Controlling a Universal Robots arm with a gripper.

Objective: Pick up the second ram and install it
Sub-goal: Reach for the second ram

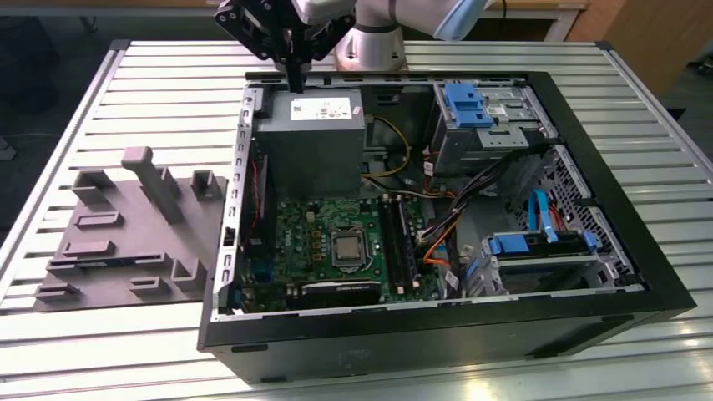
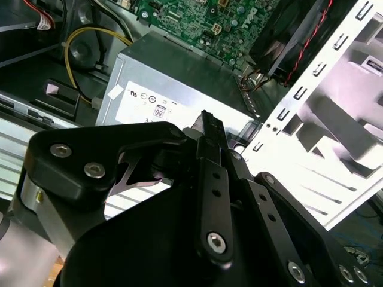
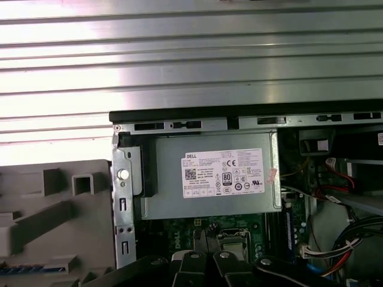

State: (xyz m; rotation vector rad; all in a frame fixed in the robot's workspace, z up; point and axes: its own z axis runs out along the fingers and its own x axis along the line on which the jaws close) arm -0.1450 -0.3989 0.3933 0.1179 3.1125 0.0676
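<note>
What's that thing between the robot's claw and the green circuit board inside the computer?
In the exterior view, a grey metal power-supply box with a white label lies between the gripper and the green board.

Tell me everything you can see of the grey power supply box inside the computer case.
The power supply box is a plain rectangular block that looks like grey sheet metal, with a white printed label on its upward face. It lies flat in a corner of the open black computer case, at the end nearest the arm's base. The green motherboard lies next to it, and a yellow wire curves at its side. The gripper hangs at its far edge; contact cannot be told.
</note>
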